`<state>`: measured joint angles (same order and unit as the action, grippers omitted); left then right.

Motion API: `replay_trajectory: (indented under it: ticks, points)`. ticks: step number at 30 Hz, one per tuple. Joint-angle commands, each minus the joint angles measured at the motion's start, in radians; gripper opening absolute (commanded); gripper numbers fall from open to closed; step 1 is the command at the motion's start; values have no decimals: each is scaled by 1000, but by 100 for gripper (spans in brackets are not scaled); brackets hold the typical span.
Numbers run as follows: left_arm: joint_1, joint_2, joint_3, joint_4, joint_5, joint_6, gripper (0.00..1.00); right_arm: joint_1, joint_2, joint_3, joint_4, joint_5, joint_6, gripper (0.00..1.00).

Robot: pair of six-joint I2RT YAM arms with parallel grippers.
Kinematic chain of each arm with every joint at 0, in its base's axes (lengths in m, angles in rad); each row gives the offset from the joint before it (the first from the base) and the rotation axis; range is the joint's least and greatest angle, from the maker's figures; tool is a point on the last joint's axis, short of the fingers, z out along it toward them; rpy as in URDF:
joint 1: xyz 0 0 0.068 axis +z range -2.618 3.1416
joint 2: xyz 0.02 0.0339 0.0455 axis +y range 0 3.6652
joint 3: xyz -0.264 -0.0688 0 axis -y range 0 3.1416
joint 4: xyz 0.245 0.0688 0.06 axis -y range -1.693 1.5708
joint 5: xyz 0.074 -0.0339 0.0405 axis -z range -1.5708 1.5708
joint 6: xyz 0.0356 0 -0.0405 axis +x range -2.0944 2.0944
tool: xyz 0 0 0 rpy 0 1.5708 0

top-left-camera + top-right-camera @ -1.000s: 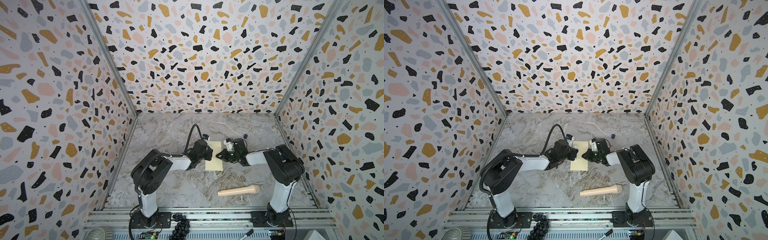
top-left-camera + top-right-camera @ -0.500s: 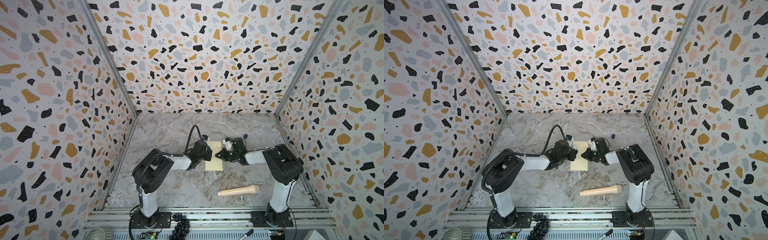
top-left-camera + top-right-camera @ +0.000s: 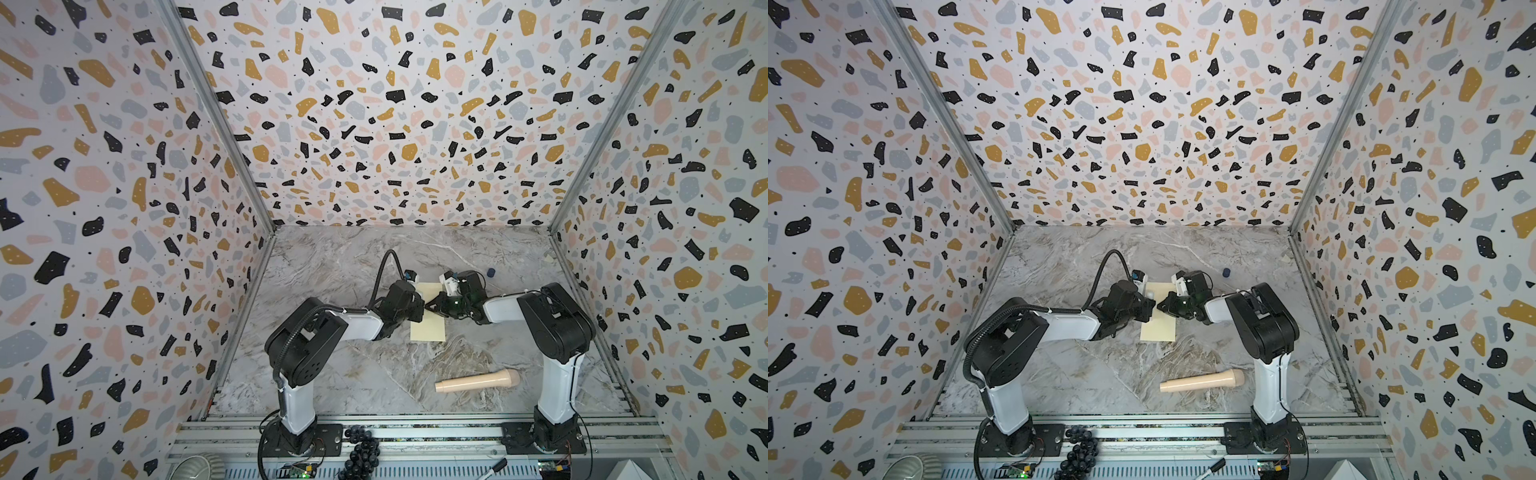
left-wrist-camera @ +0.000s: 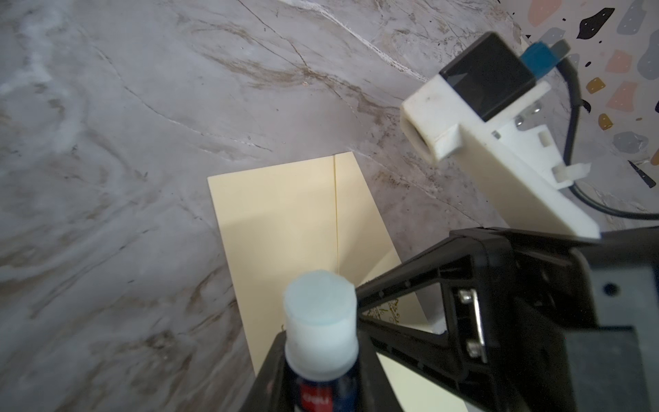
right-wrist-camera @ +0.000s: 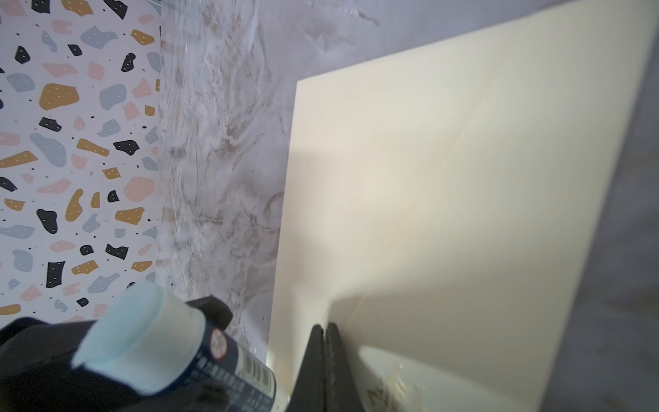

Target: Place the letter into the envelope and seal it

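The pale yellow envelope point(image 3: 428, 330) point(image 3: 1158, 330) lies flat on the marble table, long side running front to back. My left gripper point(image 4: 319, 371) point(image 3: 419, 306) is shut on a blue glue stick point(image 4: 321, 321) point(image 5: 171, 342), whose pale glue tip hangs just over the envelope's point(image 4: 285, 221) left edge. My right gripper point(image 5: 324, 328) point(image 3: 1160, 307) is shut with nothing between its fingers, and its tips rest on the envelope point(image 5: 445, 196), facing the glue stick. Small ornate print shows by those tips. The letter is hidden.
A beige wooden handle-shaped object point(image 3: 478, 381) point(image 3: 1202, 381) lies near the front right. A small dark blue cap point(image 3: 491, 272) point(image 3: 1226, 272) sits behind the right gripper. Patterned walls close in the table on three sides.
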<state>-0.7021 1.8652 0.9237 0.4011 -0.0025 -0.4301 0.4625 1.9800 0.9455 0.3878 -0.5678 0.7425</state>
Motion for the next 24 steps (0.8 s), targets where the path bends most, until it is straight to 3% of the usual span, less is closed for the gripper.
replay_trajectory:
  ticks: [1, 24]
  points:
    - [4, 25, -8, -2, -24, 18, 0, 8, 28, 6, -95, 29, -14, 0]
    - [4, 41, -2, 2, -36, 4, 0, 18, -49, -84, -157, 29, -82, 0]
